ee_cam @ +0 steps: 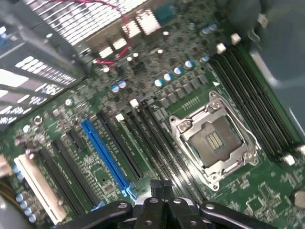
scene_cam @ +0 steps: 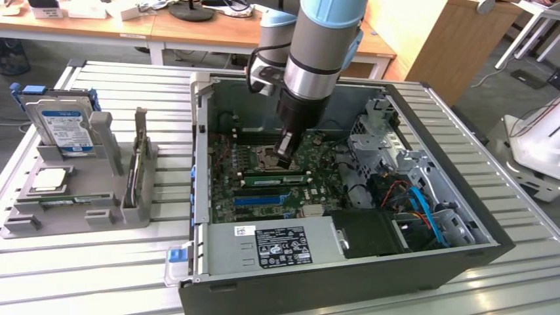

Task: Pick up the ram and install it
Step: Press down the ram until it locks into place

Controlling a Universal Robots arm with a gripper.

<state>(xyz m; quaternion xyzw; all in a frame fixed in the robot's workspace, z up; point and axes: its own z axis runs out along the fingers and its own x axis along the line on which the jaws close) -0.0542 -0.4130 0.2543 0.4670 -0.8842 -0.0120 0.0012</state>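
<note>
Green ram [scene_cam: 277,177] lies seated in its motherboard [scene_cam: 262,197] slot beneath the clenched, empty gripper [scene_cam: 285,156]; install step apparently complete, seating check needed.

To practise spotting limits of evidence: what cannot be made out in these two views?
Exterior view: what lies under the gripper, hidden by the gripper itself.
Exterior view: the expansion card, edge-on in its holder, face unseen.
Exterior view: the hard drive, label print too small.
Wrist view: the slots, near ends cut off by the gripper.
</note>
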